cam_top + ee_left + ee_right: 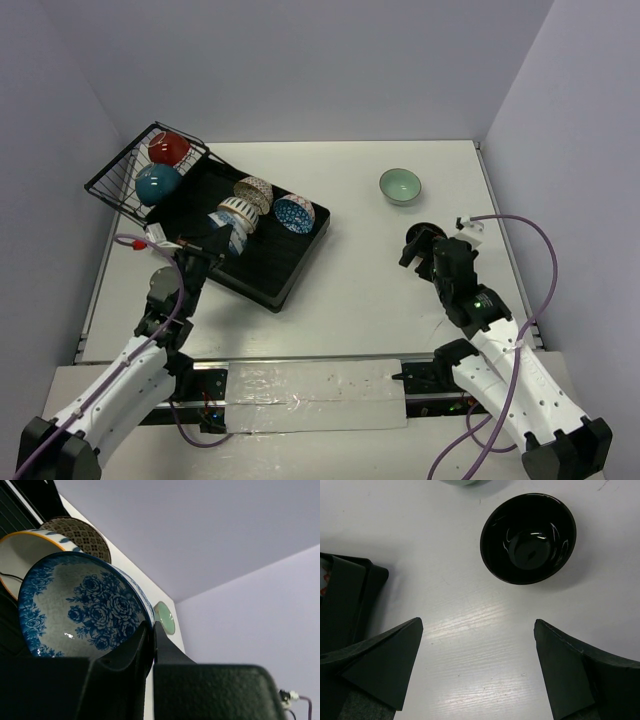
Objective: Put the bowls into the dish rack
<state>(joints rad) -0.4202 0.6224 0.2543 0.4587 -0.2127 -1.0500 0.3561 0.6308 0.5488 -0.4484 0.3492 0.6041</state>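
- The blue flowered bowl (85, 610) is over the near part of the dish rack (270, 270), tipped on edge with its inside facing the left wrist camera. The left gripper (151, 625) is narrowed to a pinch on its rim.
- Just behind it stand a striped bowl (20, 555) and a lattice bowl (82, 535), also on edge. A speckled bowl (294, 212) sits further along the rack.
- A red bowl (170, 148) and a teal bowl (158, 183) already lie in the wire basket (120, 185).
- Risk: the hold is on a thin glazed rim only, so the flowered bowl could swing or slip out if it is moved quickly.
- Risk: with the striped bowl so close, setting the flowered bowl down could knock it and topple the row.
- Risk: if let go while it leans, the flowered bowl may roll off the ribs toward the rack's edge.
- Two bowls wait on the tabletop (340, 310): a mint green bowl (400, 185) and a glossy black bowl (527, 537).
- The right gripper (478, 625) is spread wide and empty, just short of the black bowl.
- Risk: a low approach could push the black bowl instead of gripping it, sliding it toward the mint green bowl.
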